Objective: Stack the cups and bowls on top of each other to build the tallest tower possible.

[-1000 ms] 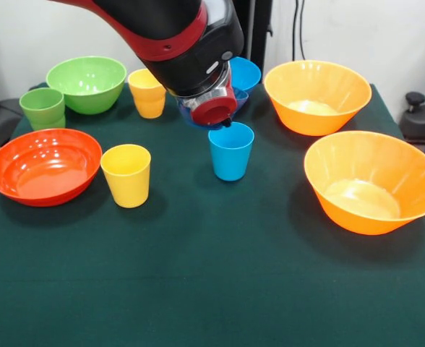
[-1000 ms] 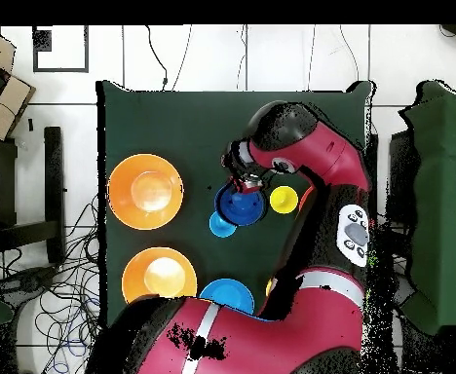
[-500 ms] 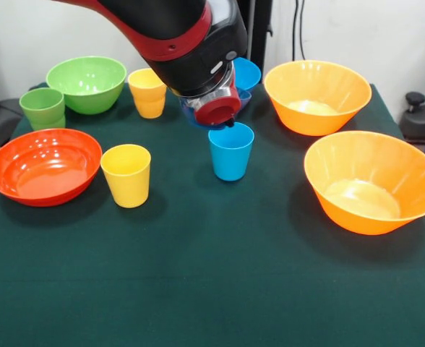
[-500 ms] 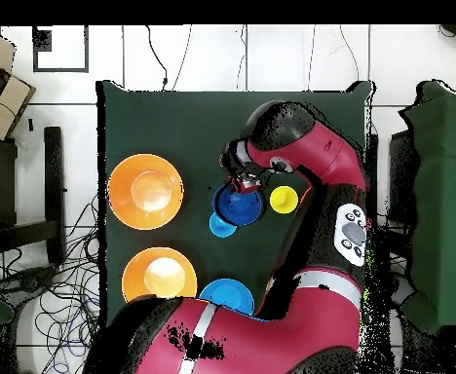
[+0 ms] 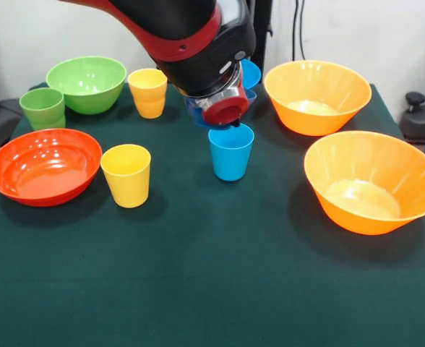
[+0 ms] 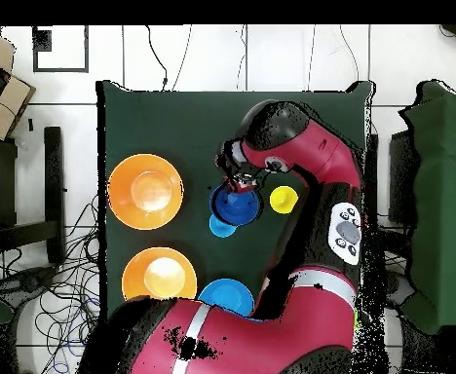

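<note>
My gripper [image 6: 238, 181] is shut on the rim of the small dark blue bowl [image 6: 234, 204] and holds it in the air. In the front view the bowl [image 5: 249, 96] shows only partly behind the red wrist. It hangs just above and slightly in front of the light blue cup [image 5: 231, 150], which stands upright mid-table and also shows in the overhead view [image 6: 221, 227]. The medium light blue bowl [image 5: 250, 72] sits behind the arm. No tower stands.
Two large orange bowls [image 5: 317, 95] [image 5: 372, 181] sit on the right. On the left are the red-orange bowl [image 5: 43, 165], a yellow cup [image 5: 126, 174], a second yellow cup [image 5: 147, 92], the green bowl [image 5: 87, 83] and the green cup [image 5: 43, 107].
The arm has carried the dark blue bowl a little to the right in the front view, closer over the light blue cup. Nothing else moved.
</note>
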### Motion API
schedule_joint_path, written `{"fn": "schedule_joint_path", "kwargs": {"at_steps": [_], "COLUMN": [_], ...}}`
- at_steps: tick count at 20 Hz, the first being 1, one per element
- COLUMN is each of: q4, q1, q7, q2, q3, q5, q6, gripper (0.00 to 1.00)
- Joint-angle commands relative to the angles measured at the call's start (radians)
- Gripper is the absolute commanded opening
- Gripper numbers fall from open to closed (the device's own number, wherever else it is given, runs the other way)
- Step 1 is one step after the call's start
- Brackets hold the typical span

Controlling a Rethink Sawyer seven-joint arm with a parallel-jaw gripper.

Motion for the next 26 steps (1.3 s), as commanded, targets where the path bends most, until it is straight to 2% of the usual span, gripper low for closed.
{"fn": "schedule_joint_path", "kwargs": {"at_steps": [1,26], "q4": [0.088,0.12], "q1": [0.026,0.033], "q7": [0.135,0.129], "q2": [-0.022,-0.019], "q3": [0.061,0.067], "q5": [0.023,0.023], "q6": [-0.123,-0.184], "gripper": [0.0,0.0]}}
